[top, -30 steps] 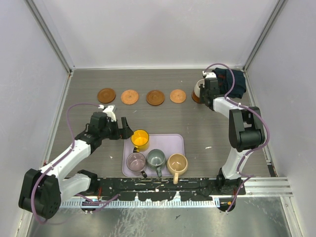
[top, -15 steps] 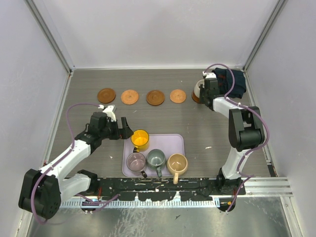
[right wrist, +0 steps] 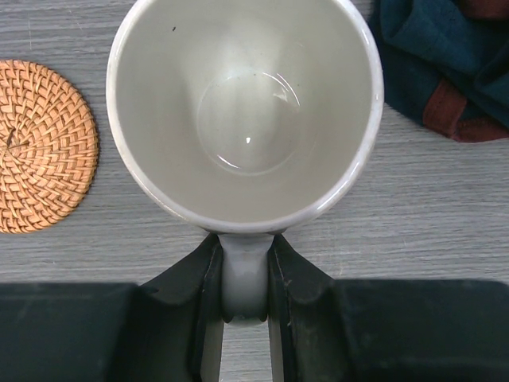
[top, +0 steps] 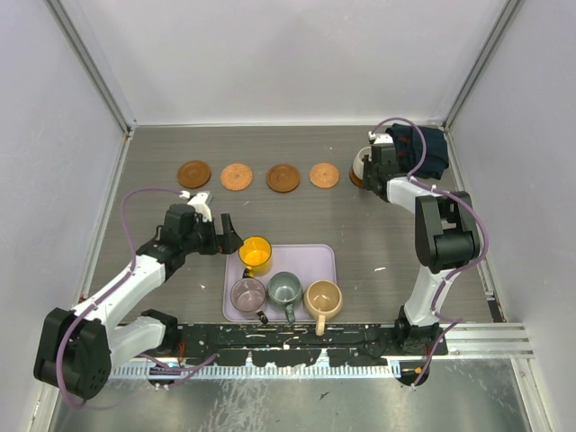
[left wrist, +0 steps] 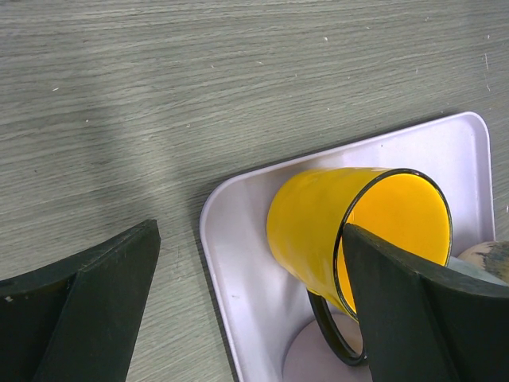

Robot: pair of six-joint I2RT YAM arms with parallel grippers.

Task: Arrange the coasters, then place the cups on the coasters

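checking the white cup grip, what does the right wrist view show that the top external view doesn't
Only right wrist: the jaws shut on the white cup's handle, the cup's empty inside, the woven texture of the nearest coaster. Only top external: three more coasters, the lilac tray with the yellow cup and three other cups, the left arm beside it. Both: the white cup, that coaster, the dark cloth.

The white cup [right wrist: 242, 103] looks glossy, the coaster [right wrist: 44, 147] woven (rough, basket-like), the table [left wrist: 238, 79] matt wood-grain.
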